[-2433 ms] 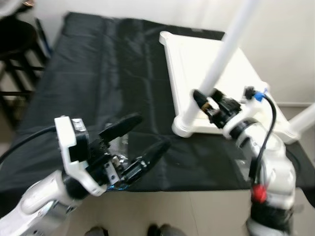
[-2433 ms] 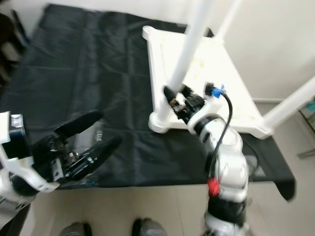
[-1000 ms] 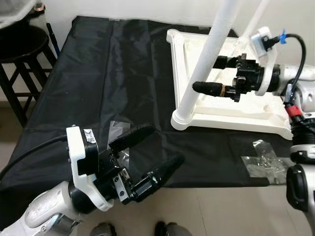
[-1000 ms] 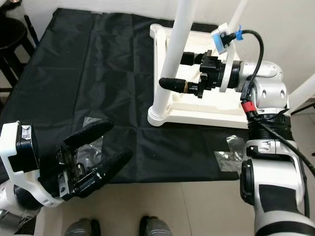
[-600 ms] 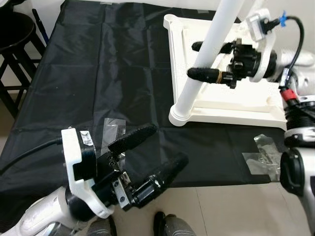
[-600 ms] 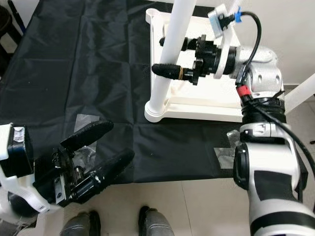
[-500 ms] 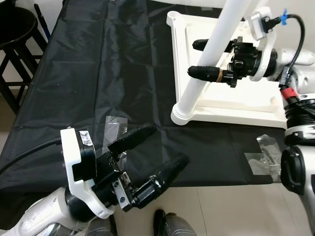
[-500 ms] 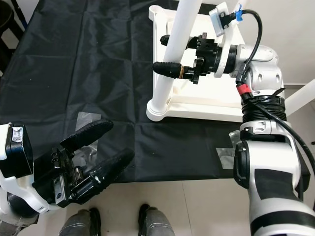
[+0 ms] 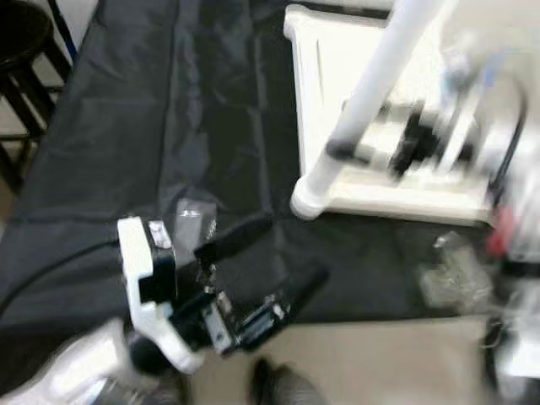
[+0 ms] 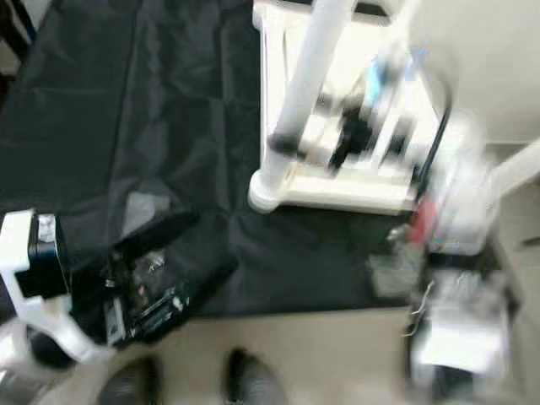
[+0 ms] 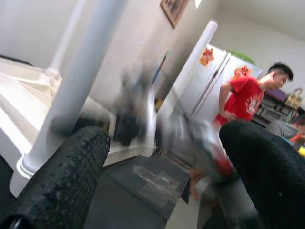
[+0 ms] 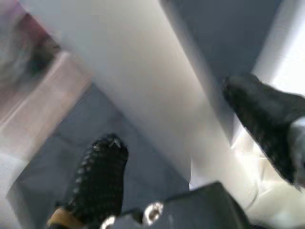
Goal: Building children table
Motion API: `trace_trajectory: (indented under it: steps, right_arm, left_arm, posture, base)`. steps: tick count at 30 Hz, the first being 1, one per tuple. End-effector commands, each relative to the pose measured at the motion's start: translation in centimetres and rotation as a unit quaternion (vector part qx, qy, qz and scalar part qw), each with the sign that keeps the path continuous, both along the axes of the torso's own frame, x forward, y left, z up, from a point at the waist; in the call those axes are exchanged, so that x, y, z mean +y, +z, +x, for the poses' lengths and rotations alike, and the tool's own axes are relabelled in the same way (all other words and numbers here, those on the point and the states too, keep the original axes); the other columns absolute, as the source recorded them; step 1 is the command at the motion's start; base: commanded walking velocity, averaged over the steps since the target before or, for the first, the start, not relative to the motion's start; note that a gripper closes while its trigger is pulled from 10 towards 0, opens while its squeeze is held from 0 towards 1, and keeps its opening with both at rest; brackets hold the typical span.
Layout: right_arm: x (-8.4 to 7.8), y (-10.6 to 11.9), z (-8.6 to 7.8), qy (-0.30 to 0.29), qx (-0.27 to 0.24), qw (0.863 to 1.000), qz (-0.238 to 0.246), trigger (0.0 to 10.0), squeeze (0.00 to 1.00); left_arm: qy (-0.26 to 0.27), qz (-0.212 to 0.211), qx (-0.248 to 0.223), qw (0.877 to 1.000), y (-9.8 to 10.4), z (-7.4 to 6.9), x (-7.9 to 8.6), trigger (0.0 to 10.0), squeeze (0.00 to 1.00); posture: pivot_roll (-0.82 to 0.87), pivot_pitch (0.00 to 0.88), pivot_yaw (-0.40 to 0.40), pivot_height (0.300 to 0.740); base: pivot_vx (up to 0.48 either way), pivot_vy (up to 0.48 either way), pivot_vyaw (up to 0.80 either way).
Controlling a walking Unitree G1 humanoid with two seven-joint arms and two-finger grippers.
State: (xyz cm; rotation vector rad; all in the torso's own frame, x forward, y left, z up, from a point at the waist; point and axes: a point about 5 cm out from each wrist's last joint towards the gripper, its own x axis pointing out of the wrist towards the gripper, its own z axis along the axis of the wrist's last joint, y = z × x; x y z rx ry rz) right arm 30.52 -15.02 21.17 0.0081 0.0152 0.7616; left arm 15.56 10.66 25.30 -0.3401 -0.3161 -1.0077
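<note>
The right end effector (image 12: 167, 157) has its two black fingers spread on either side of a white table leg (image 9: 371, 93), not visibly clamped on it; the head views are blurred, so contact cannot be judged. That leg rises from the near left corner of the upturned white children's tabletop (image 9: 337, 63), which lies on the right of a bench draped in black cloth (image 9: 152, 126). The left end effector (image 9: 261, 270) hangs open and empty over the near edge of the bench. A small clear bag (image 9: 451, 274), probably hardware, lies near the right edge. More legs already stand upright, so assembly looks well advanced; tightening this leg, fitting a fourth and turning the table over seem left.
</note>
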Motion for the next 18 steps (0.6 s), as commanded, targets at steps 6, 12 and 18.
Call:
trace_trajectory:
  steps: [6, 12, 18]
  right_arm:
    - [0.9, -6.3, -1.5, -0.335, 0.069, 0.94, -0.004, 0.0, 0.84]
    - [4.0, -4.9, 1.7, -0.255, 0.021, 0.966, 0.02, 0.4, 0.0]
    - [3.6, -1.7, 1.0, -0.21, -0.041, 0.977, -0.007, 10.0, 0.0]
  left_arm:
    - [-0.021, -0.003, -0.023, 0.999, -0.1, 1.2, -0.6, 10.0, 0.0]
    - [-0.025, 0.004, -0.037, 0.999, -0.1, 2.1, -0.3, 10.0, 0.0]
    - [-0.026, 0.002, -0.038, 0.999, -0.3, 2.1, -0.5, 10.0, 0.0]
  posture:
    - [-0.04, 0.134, -0.165, 0.74]
    - [-0.02, 0.093, -0.144, 0.74]
    - [-0.02, 0.081, -0.137, 0.74]
  base:
    - [0.0, 0.0, 0.0]
    - [0.0, 0.0, 0.0]
    - [0.0, 0.0, 0.0]
